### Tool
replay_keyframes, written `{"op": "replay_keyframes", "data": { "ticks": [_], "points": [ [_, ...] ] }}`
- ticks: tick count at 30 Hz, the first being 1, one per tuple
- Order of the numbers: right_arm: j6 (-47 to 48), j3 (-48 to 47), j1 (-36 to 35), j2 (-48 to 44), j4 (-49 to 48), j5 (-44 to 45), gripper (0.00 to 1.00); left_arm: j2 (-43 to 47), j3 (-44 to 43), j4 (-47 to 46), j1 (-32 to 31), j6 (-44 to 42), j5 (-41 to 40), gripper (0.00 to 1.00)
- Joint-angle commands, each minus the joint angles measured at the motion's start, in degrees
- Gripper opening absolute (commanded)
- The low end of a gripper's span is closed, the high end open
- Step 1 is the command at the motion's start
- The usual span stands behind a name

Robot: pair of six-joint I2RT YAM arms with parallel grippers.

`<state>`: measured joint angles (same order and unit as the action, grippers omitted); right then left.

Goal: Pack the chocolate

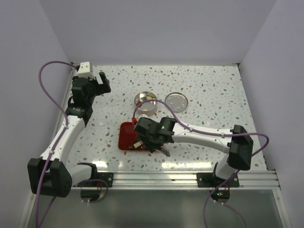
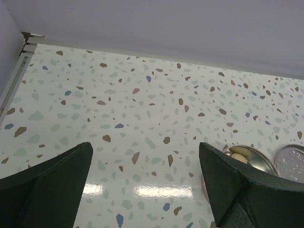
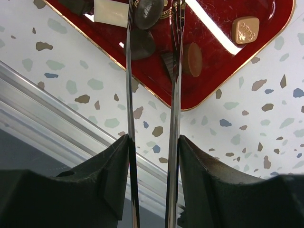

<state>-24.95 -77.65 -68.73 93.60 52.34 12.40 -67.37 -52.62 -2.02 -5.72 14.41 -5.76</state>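
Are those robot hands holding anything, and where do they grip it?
Right gripper squeezes the metal tweezers by both arms, far back from the tips; left gripper is open, empty.

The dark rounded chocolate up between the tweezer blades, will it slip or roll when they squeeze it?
Probably slippery: the dark rounded chocolate looks smooth and domed, and the thin metal tweezers offer narrow contact, so it may squirt out. It could also skid on the glossy red tray. Likely light; hard squeezing might mark it.
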Motion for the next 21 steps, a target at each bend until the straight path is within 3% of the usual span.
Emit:
{"op": "replay_keyframes", "data": {
  "ticks": [1, 10, 15, 21],
  "points": [
    [-0.89, -1.19, -0.53, 1.23, 0.05, -1.06, 0.47, 0.84, -2.22, -1.14, -0.35, 0.88, 0.13, 1.00],
    [-1.24, -1.81, -0.97, 2.46, 0.57, -0.80, 0.46, 0.93, -2.22, -1.14, -0.35, 0.88, 0.13, 1.00],
    [-1.33, -3.12, -1.06, 2.20, 3.11, 1.47, 0.39, 1.10, -2.22, -1.14, -0.35, 0.88, -0.04, 1.00],
    [-0.28, -5.41, -1.06, 1.58, 5.49, 4.20, 0.37, 1.19, -2.22, -1.05, -0.35, 0.97, -0.04, 1.00]
  ]
}}
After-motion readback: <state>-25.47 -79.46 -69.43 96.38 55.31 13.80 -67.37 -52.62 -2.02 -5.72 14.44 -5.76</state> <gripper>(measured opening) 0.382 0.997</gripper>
